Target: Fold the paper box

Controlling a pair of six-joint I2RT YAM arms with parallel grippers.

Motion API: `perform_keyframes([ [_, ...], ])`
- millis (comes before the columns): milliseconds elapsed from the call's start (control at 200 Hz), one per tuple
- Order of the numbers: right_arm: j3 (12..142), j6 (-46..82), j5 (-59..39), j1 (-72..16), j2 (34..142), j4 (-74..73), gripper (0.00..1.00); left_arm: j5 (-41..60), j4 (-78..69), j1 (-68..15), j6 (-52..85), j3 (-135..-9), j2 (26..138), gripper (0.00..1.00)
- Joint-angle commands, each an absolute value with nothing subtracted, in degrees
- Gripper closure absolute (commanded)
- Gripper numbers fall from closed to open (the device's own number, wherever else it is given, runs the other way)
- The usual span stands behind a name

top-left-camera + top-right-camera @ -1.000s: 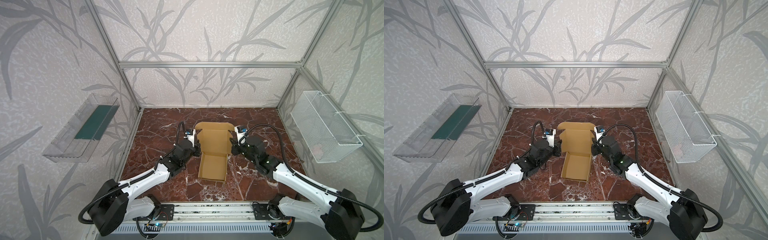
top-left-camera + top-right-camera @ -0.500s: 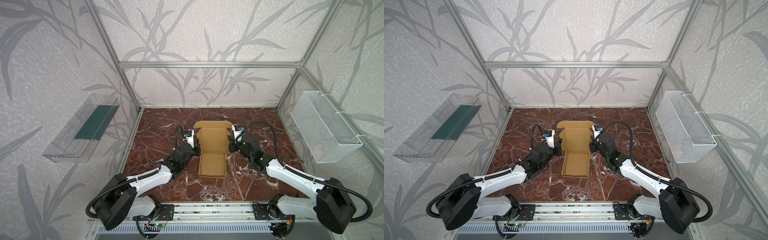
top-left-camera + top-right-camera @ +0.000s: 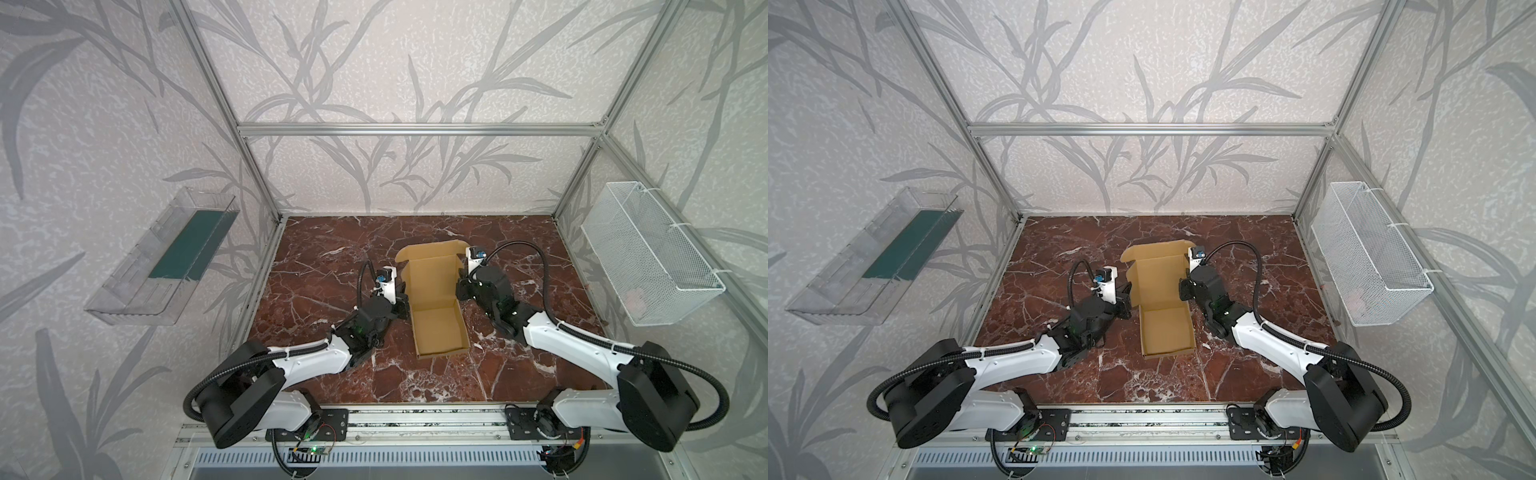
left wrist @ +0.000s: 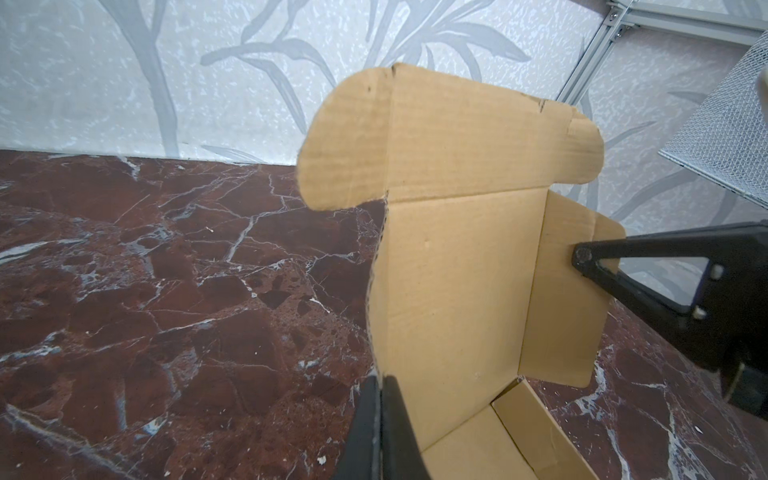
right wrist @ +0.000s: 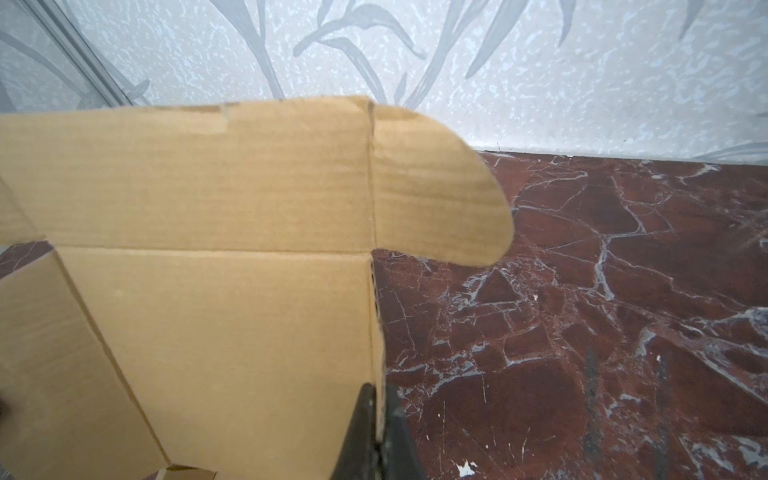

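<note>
Currently the paper box [image 3: 440,332], laid 6-to-12 o'clock, is pinched by its raised lid: left gripper [image 4: 379,380] clamped at 9, right gripper [image 5: 376,388] at 3.

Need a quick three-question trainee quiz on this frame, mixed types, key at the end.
1. True or false: the lid of the paper box lies shut flat.
2. What does the left gripper pinch? A) the lid's side edge B) the wire basket C) nothing
3. Fill in: the right gripper is ____ on the lid's opposite edge.
Key: 1 false; 2 A; 3 shut
</note>
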State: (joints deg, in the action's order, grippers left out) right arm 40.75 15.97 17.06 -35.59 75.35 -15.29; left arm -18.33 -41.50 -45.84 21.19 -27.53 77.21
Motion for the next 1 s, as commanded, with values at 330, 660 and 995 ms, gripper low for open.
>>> perform_keyframes([
  [330,35.9,18.2,21.9,-38.4,74.9,-21.9,0.95,-30.2,-45.6,-48.8,26.3,-26.8,79.8,1.00],
  [660,33.6,18.1,28.1,-41.9,74.6,-23.8,0.95,-34.4,-44.4,-52.5,30.3,-26.5,78.8,1.00],
  [995,32.1,19.0,30.8,-44.6,74.4,-25.0,0.95,-38.0,-42.3,-55.2,33.8,-26.5,79.6,1.00],
])
